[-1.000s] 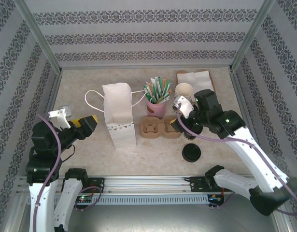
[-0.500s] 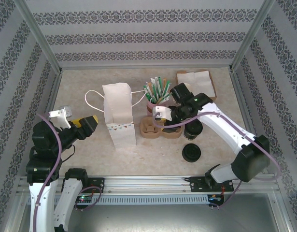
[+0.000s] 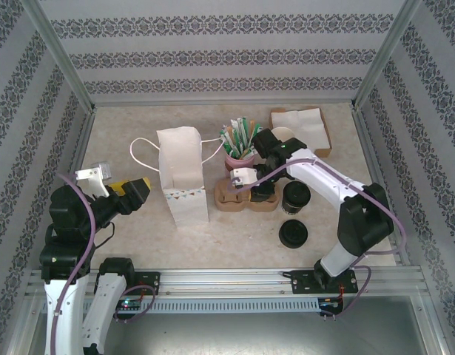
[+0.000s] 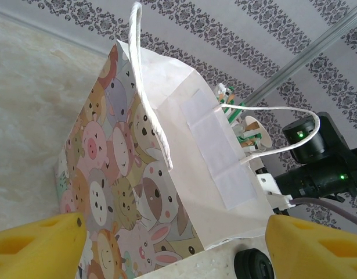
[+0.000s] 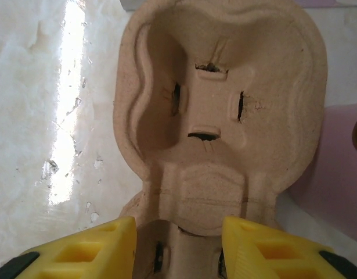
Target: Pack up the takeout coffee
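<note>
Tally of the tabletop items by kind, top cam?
paper bag: 1
cardboard cup carrier: 1
dark coffee cup: 1
loose black lid: 1
pink holder of sticks: 1
cream cup stack: 1
napkin pile: 1
Total: 7

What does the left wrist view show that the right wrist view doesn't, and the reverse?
Left wrist, not right wrist: a white paper bag printed with cartoon animals, standing upright with its rope handles up, framed between the yellow fingers of the open left claw; the right arm is behind it. Right wrist, not left wrist: a brown moulded cup carrier, the well in full view empty, the right claw straddling its near end, and a pink cup at the right edge. Both: the pale marbled tabletop.
</note>
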Action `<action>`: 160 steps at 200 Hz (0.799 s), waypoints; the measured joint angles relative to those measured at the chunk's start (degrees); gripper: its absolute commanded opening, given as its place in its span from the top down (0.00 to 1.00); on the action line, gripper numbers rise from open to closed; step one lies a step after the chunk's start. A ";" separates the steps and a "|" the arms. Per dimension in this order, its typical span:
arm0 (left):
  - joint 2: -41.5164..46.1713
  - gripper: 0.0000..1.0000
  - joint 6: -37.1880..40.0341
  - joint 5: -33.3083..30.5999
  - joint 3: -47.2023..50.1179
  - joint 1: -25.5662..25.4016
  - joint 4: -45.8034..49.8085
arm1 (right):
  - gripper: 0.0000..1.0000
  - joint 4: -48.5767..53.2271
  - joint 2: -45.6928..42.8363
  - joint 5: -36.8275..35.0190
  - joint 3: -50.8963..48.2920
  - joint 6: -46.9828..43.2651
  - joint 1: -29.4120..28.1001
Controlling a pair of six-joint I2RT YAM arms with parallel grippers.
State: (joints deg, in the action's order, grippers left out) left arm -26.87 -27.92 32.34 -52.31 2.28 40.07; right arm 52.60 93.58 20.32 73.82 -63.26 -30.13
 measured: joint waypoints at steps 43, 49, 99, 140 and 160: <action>0.00 0.18 0.55 -0.02 0.00 0.00 0.22 | 0.54 -1.97 1.75 -1.03 0.66 0.33 -0.02; 0.00 0.18 0.55 -0.02 0.00 0.00 0.22 | 0.54 -2.05 1.86 -1.07 0.70 0.37 -0.04; 0.00 0.18 0.72 -0.02 0.00 0.00 0.24 | 0.54 -2.10 2.82 -1.57 1.25 0.52 -0.57; 0.00 0.18 0.74 -0.11 0.00 0.00 0.26 | 0.53 -2.10 3.50 -2.10 1.22 0.52 -0.90; 0.00 0.18 0.74 -0.48 0.00 0.00 0.26 | 0.53 -2.25 3.80 -2.25 1.22 0.94 -0.90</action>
State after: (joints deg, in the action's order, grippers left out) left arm -26.87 -27.18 31.86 -52.31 2.28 40.34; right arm 50.35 97.38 18.06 75.05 -62.33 -31.03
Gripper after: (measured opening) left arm 0.822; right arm 0.465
